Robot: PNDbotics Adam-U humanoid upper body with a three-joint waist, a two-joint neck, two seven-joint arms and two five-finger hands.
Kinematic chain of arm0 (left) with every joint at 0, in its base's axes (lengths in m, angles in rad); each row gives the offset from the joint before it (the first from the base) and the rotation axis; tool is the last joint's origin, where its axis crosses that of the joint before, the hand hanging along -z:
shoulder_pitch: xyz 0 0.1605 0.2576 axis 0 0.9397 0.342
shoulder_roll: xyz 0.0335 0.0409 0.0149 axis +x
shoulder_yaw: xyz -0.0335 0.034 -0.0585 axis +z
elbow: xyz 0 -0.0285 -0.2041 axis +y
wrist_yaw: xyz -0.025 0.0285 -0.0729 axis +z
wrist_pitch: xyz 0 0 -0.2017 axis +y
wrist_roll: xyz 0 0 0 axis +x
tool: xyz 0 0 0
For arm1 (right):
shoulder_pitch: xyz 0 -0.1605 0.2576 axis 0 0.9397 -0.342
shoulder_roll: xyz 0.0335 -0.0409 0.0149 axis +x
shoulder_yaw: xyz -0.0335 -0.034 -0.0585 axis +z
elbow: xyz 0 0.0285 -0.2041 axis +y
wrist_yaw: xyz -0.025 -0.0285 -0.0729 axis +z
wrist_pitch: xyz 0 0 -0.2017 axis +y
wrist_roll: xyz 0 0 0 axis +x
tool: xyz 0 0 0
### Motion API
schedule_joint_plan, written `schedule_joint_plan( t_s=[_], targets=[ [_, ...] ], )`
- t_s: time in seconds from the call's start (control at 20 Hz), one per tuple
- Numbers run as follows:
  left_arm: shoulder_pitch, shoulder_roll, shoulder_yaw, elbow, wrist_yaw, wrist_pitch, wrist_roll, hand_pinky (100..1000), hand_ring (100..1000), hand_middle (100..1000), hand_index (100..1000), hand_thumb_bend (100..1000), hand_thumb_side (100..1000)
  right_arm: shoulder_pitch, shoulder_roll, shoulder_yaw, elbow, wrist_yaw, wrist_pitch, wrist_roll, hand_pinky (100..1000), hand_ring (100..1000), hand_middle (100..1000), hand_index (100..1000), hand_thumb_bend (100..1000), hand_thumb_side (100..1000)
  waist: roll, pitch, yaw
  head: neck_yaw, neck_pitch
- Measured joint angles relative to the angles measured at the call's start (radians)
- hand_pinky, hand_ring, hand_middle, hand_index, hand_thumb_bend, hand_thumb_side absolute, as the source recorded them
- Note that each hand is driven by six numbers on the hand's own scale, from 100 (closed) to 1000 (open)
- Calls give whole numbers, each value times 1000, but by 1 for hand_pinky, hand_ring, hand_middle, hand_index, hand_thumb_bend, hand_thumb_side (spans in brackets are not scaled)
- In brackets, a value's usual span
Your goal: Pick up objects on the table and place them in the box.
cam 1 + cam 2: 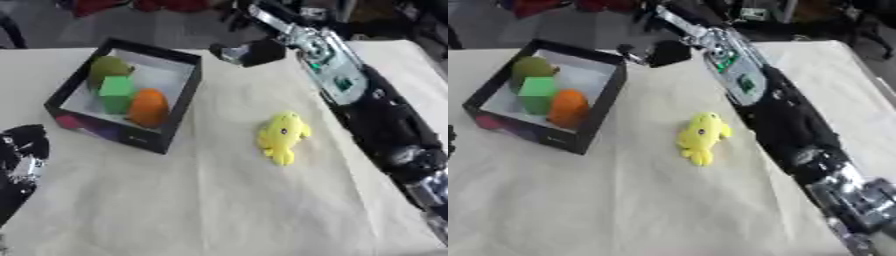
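The right hand [249, 52] is too blurred to tell its fingers; the yellow toy [282, 136] (soft-looking) lies beside the box [179, 107].

A yellow octopus toy [282, 135] lies flat, well apart from the fingers [229, 54], beside the black box [178, 95] holding three pieces.

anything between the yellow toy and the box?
Nothing: only bare cloth of the table separates the yellow toy from the box. Clearest in the left eye view.
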Motion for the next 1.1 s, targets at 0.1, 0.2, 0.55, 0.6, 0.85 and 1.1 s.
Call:
schedule_joint_plan(
  t_s=[0.1,0.2,0.55,0.6,0.85,1.1],
  targets=[
    [1,3,3,0,-2,1,4,789,805,750,711,320,638,83,-32,-13,-38,-6,-2,45,801,788,836,937,360,549,0,0,-5,5,0],
    [2,6,5,0,-2,2,6,789,805,750,711,320,638,143,-45,-30,-43,1,-7,70,805,815,839,936,365,547,0,0,-8,8,0],
    [8,6,6,0,-2,2,7,789,807,751,711,320,638,189,-40,-68,72,60,-30,59,812,833,850,935,374,537,0,0,-13,10,0],
    [8,6,6,0,-2,2,7,789,807,751,711,320,638,188,-35,-70,93,71,-33,53,812,832,849,935,374,536,0,0,-13,11,0],
    [9,6,7,0,-2,2,9,789,808,752,712,319,638,187,-17,-74,165,108,-42,34,810,829,848,933,375,531,1,0,-13,13,0],
    [9,6,8,0,-2,2,9,789,808,752,712,318,638,184,-6,-79,216,138,-39,27,812,830,849,929,374,524,1,0,-13,14,0]
  ],
)
